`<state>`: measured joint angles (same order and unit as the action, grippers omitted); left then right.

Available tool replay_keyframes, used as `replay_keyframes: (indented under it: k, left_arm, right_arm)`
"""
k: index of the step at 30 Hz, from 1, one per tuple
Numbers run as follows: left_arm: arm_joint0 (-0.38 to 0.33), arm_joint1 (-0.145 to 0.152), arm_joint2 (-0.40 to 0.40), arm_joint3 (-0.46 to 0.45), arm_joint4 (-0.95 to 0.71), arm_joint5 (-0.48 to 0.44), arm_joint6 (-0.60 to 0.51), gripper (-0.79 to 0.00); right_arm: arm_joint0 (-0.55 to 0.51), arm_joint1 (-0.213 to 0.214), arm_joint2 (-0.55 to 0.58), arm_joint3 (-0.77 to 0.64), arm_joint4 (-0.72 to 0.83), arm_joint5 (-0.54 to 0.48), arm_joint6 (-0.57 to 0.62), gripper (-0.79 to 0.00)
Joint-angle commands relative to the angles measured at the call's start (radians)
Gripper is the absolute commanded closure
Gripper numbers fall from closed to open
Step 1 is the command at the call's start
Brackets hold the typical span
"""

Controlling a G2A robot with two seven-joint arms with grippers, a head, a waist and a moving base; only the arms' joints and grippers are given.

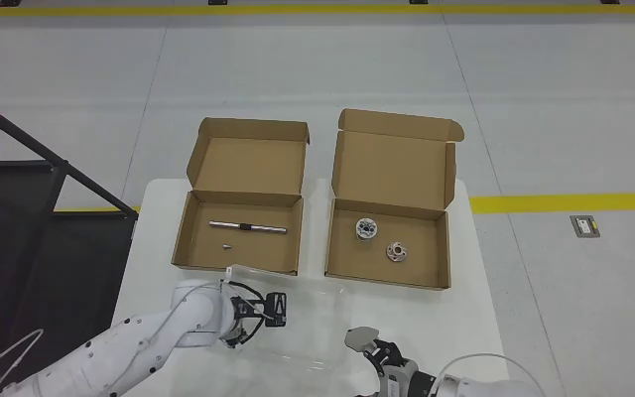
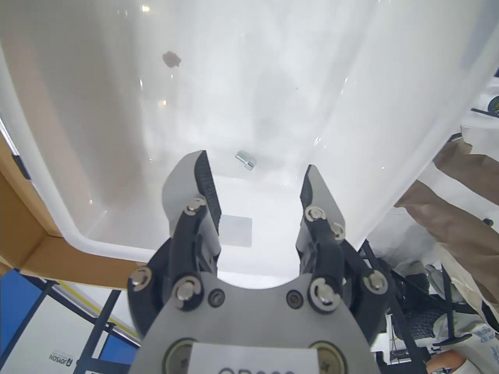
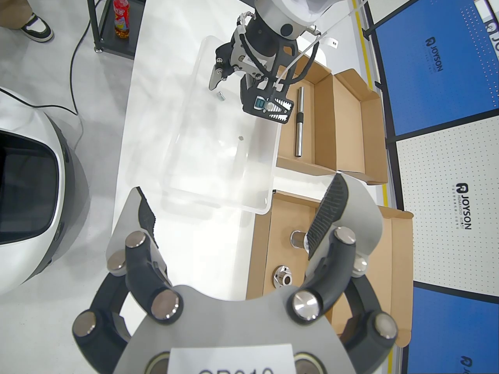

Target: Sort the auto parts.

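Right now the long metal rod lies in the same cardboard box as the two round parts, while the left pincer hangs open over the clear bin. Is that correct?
Not quite. The long metal rod lies in a different cardboard box; the two round parts sit in the neighbouring box, as the top view shows. The left pincer does hang open over the clear bin.

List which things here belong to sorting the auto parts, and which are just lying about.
Job:
bin, with bolt and dark piece
left box, with rod and screw
right box, with round part and flanged part

Lying about:
bottle
rack
blue panel
pegboard
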<state>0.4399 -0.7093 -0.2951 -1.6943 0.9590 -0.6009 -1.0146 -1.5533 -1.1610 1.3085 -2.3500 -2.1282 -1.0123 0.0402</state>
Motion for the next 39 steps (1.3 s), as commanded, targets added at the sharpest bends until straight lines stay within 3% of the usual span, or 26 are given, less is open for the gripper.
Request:
replay_keyframes:
  k: [1,4,7,22,32,39]
  left_arm:
    - [0.003,-0.011,0.001,0.019,-0.003,0.005,-0.006,-0.462]
    - [0.007,-0.026,0.002,0.047,-0.007,0.012,-0.019,-0.394]
    - [0.011,-0.039,0.000,0.069,-0.008,0.012,-0.025,-0.416]
    - [0.032,-0.079,-0.026,0.188,0.022,-0.034,0.028,-0.348]
    - [0.036,-0.105,-0.043,0.249,0.028,-0.074,0.050,-0.289]
    - [0.038,-0.125,-0.052,0.288,0.028,-0.102,0.059,-0.206]
  right_arm:
    - [0.000,0.000,0.000,0.000,0.000,0.000,0.000,-0.785]
    - [0.000,0.000,0.000,0.000,0.000,0.000,0.000,-0.785]
    - [0.000,0.000,0.000,0.000,0.000,0.000,0.000,-0.785]
    - [0.000,0.000,0.000,0.000,0.000,0.000,0.000,-0.785]
    - [0.000,0.000,0.000,0.000,0.000,0.000,0.000,-0.785]
    - [0.000,0.000,0.000,0.000,0.000,0.000,0.000,-0.785]
